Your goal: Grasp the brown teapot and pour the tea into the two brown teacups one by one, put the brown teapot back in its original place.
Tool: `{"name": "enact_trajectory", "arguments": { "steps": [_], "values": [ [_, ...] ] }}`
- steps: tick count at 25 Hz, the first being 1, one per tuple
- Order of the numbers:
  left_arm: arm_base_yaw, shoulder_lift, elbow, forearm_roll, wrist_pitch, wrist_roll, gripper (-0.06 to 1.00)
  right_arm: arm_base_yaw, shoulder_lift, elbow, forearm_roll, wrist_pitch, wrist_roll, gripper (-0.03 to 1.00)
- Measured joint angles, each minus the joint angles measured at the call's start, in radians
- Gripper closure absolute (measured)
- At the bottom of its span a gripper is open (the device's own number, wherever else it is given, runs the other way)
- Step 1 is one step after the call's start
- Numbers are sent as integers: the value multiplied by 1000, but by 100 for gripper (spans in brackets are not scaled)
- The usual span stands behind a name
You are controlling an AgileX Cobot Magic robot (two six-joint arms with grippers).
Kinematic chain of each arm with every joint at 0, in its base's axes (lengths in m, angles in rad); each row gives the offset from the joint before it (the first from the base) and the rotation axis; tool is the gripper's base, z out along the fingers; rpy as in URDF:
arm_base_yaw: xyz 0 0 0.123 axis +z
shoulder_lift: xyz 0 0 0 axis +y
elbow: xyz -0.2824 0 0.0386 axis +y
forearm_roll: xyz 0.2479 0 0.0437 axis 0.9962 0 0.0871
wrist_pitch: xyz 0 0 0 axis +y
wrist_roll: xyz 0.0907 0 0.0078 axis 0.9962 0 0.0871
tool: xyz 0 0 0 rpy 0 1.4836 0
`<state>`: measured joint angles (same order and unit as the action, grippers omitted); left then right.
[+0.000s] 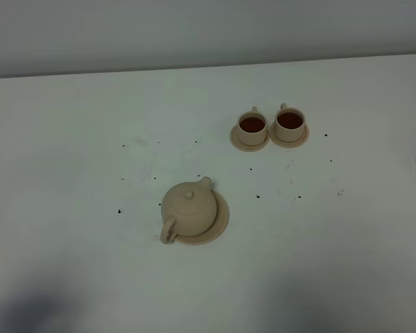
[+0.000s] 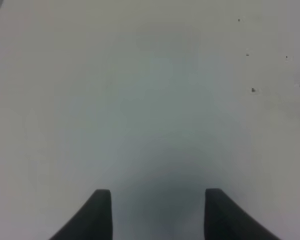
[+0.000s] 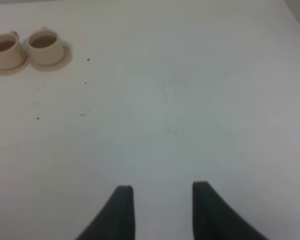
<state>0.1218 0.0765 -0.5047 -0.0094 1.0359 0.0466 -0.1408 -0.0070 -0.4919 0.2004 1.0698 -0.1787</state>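
The brown teapot (image 1: 190, 209) sits on its flat round saucer plate (image 1: 220, 223) in the middle of the white table, spout toward the far right, handle toward the near left. Two brown teacups (image 1: 252, 128) (image 1: 290, 123) stand side by side on small saucers at the back right, both holding dark tea. The right wrist view also catches the teacups (image 3: 5, 50) (image 3: 45, 46). Neither arm shows in the exterior high view. My left gripper (image 2: 157, 200) is open over bare table. My right gripper (image 3: 162, 197) is open with nothing between its fingers.
Small dark specks (image 1: 258, 196) dot the white table (image 1: 69, 139) around the teapot and cups. The table's far edge meets a grey wall (image 1: 194, 28). A shadow lies at the near left corner (image 1: 28, 312).
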Motion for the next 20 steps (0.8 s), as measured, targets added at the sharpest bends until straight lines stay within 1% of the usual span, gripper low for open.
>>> {"name": "enact_trajectory", "arguments": {
  "steps": [4,20],
  "values": [
    [0,-76,1,0,1,0,48,0,0,0,1,0,0,66],
    [0,-83,1,2,1,-2,48,0,0,0,2,0,0,66]
  ]
}}
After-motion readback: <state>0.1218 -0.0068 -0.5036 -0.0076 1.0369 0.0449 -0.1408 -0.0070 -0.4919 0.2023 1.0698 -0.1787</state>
